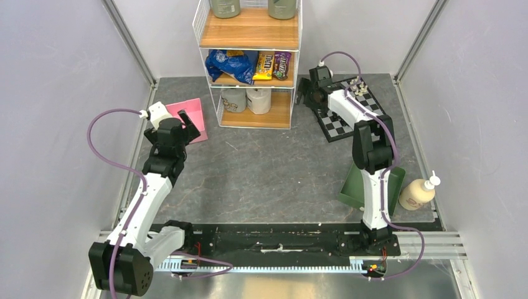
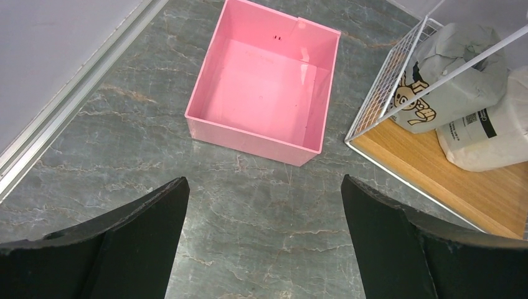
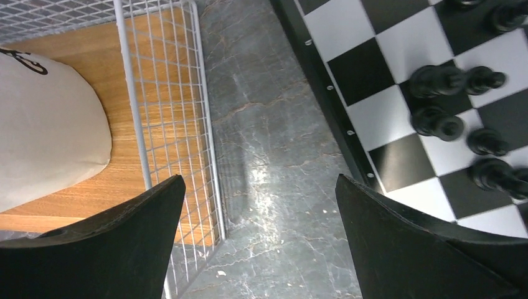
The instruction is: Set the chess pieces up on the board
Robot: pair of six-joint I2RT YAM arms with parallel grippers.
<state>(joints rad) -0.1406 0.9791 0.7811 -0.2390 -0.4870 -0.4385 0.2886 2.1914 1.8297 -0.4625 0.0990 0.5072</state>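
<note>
Jaws of right gripper (image 3: 260, 187), beside the board (image 3: 373, 118), and left gripper (image 2: 264, 187) stand wide, empty. Risk: a sideways approach may topple the crowded black chess pieces (image 3: 439, 118), seemingly upright.

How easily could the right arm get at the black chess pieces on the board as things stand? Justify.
Probably easily: the right gripper hangs open over the table beside the board, the black chess pieces stand just to its side, and nothing lies between.
</note>
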